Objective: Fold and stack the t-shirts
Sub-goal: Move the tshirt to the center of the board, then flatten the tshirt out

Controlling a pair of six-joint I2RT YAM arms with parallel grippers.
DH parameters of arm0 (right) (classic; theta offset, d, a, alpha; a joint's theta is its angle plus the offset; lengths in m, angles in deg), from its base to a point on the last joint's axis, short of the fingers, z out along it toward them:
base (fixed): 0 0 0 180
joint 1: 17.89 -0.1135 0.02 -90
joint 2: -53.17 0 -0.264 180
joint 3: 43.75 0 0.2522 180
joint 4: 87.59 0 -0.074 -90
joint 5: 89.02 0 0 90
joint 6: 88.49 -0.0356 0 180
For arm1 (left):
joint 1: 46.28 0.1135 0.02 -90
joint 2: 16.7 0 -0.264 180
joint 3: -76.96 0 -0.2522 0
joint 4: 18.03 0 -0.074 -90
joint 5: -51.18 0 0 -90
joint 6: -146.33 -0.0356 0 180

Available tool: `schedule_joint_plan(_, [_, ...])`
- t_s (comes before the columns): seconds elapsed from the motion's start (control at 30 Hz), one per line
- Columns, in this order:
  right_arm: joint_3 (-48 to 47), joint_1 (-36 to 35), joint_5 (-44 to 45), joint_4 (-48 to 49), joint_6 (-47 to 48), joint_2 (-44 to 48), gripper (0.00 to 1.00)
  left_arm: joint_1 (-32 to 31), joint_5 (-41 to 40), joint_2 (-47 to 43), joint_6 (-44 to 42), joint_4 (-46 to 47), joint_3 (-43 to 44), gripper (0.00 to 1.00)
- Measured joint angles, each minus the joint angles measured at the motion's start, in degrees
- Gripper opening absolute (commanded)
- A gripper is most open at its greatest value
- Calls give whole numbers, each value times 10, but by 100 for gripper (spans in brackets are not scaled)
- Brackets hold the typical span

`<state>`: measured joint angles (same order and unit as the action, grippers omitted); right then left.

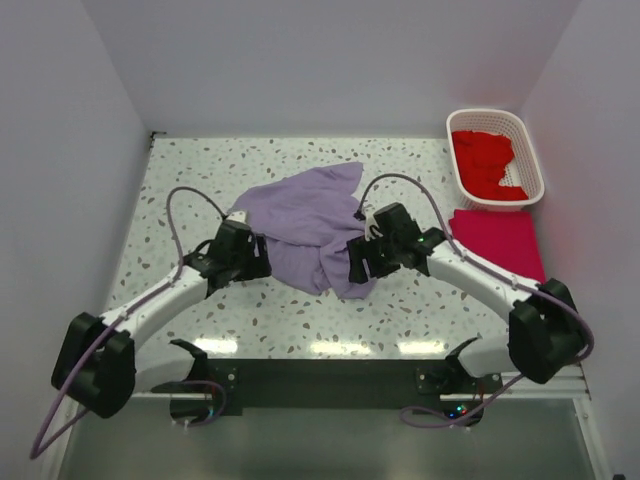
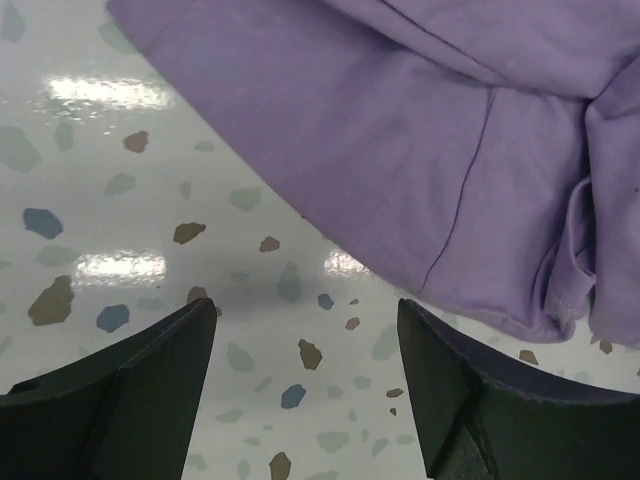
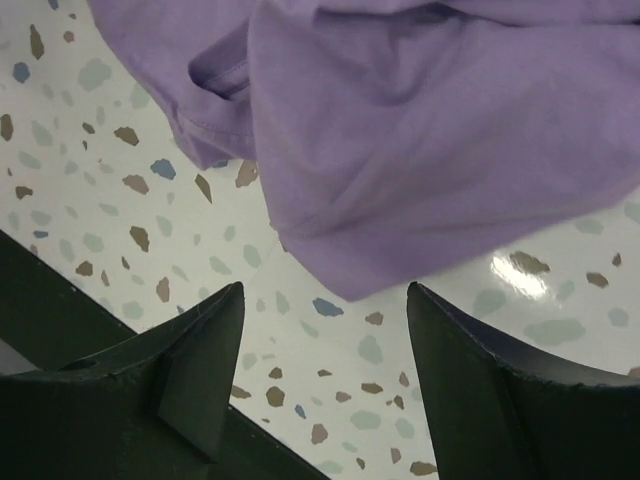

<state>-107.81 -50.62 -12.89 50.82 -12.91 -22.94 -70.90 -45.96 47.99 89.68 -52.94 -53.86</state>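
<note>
We're starting the flatten step: left gripper (image 2: 305, 312) and right gripper (image 3: 325, 292) hover fingers apart, empty, at the crumpled purple t-shirt (image 1: 310, 225), and next we likely pinch its edges.

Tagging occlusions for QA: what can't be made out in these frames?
Purple t-shirt: crumpled, neck and sleeves unclear in top view; both wrist views crop it at the top edge.
Red clothes in white basket: top view, count hidden by bunching.
Folded red shirt: top view, near edge partly under right arm.
</note>
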Motion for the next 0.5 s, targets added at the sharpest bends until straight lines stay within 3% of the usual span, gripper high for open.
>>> schedule_joint_plan(0.2, [-70,-67,66,22,12,-126,68,-50,-14,137,30,24,55,64])
schedule_joint_plan(0.33, [-104,-92,89,31,14,-191,67,-51,-30,209,43,39,83,62])
schedule_joint_plan(0.43, [-111,-105,104,31,16,-223,51,-51,-50,242,53,48,98,56])
schedule_joint_plan(0.47, [-111,-110,107,31,16,-233,32,-51,-59,250,56,50,103,51])
schedule_joint_plan(0.5, [-111,-114,110,30,19,-242,23,-50,-67,258,60,50,109,49])
